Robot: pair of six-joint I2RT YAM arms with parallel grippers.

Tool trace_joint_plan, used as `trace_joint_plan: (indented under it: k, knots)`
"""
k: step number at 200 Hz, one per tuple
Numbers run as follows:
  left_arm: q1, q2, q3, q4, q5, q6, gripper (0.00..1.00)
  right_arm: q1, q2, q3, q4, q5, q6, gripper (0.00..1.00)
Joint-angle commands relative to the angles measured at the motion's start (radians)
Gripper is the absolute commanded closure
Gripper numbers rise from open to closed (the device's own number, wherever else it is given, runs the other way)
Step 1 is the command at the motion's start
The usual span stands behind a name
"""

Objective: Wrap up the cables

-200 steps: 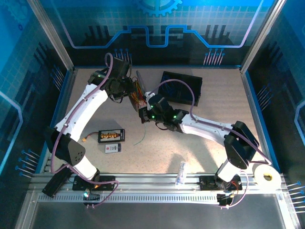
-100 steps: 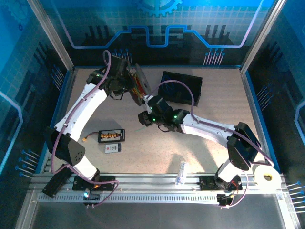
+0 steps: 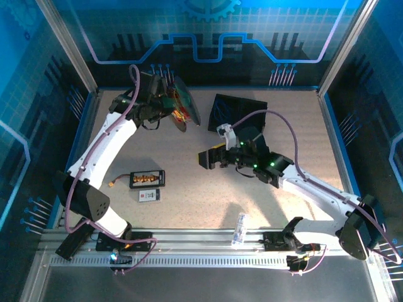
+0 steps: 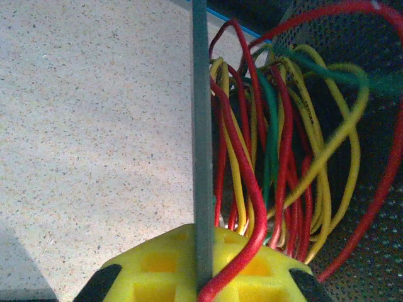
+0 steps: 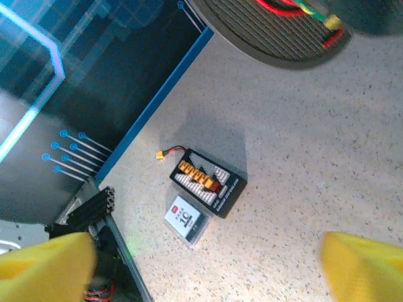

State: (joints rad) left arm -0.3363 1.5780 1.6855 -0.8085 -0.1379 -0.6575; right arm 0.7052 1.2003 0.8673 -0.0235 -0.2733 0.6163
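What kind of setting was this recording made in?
Likely an enclosed lab robot cell: speckled table, blue circuit-print wall panels, aluminium mounting rails along the near edge.

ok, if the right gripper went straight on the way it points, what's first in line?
Likely the bare table, just short of the black board. The right gripper points left toward it. How steeply it angles down is unclear, so it might reach the board itself.

White arm links (image 3: 104,141), black joints (image 3: 88,202), lilac hoses (image 3: 267,112), green lights (image 3: 272,165); yellow end effector pads (image 5: 44,264).
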Motion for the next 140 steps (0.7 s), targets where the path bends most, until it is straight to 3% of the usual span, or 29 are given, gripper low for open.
trace_joint_plan:
  k: [1,49,91,112,140]
  knots:
    - [0.007,-0.076,0.002,0.142,0.026,-0.025,1.0,-0.038,-0.01,-0.074,0.167,-0.153,0.177,0.0]
    - [0.006,-0.101,-0.032,0.175,0.026,-0.009,1.0,-0.065,-0.029,-0.155,0.365,-0.19,0.327,0.0]
    - [-0.028,-0.136,-0.107,0.254,-0.01,0.106,1.0,-0.187,-0.031,-0.151,0.501,-0.347,0.459,0.0]
    - [-0.079,-0.182,-0.204,0.371,-0.085,0.211,1.0,-0.261,0.002,-0.12,0.651,-0.47,0.655,0.01]
    - [-0.141,-0.222,-0.313,0.522,-0.188,0.335,1.0,-0.291,0.056,-0.128,0.941,-0.456,1.023,0.18]
